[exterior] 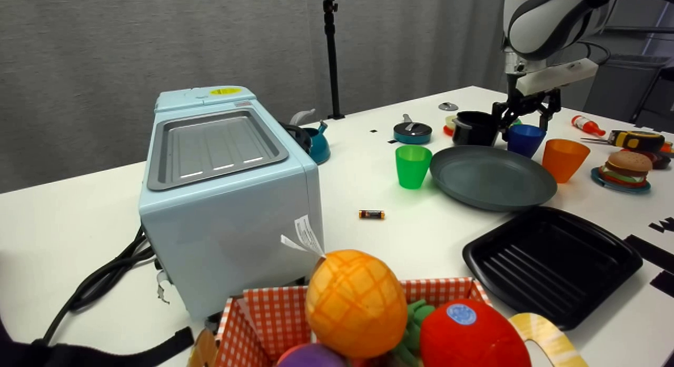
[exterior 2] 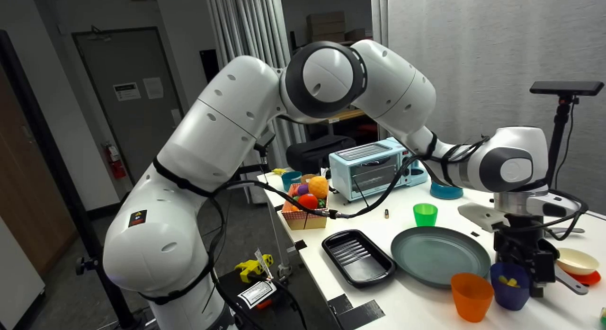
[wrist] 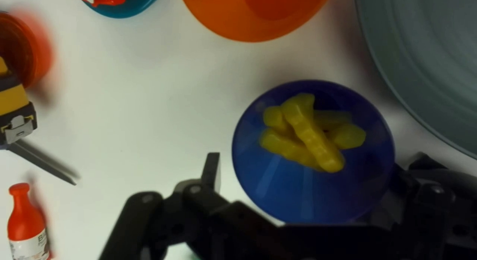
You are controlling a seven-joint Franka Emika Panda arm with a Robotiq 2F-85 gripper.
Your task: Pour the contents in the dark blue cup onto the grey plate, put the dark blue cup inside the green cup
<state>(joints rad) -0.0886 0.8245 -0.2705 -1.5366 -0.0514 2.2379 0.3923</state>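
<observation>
Gripper [wrist: 316,159] is standing wide around the dark blue cup [wrist: 294,196] in the wrist view, a gap showing at nine o'clock; cup is sitting upright, holding yellow fries [wrist: 313,138]. Grey plate [wrist: 439,66] is lying at two o'clock of that cup, orange cup [wrist: 257,21] at eleven. In an exterior view, green cup [exterior: 413,168] is standing at the plate's nine o'clock.

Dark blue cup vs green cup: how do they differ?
The dark blue cup holds yellow pieces; the green cup shows none inside. The dark blue cup sits at the open gripper; the green cup stands well clear of it. Both are upright and tapered.
</observation>
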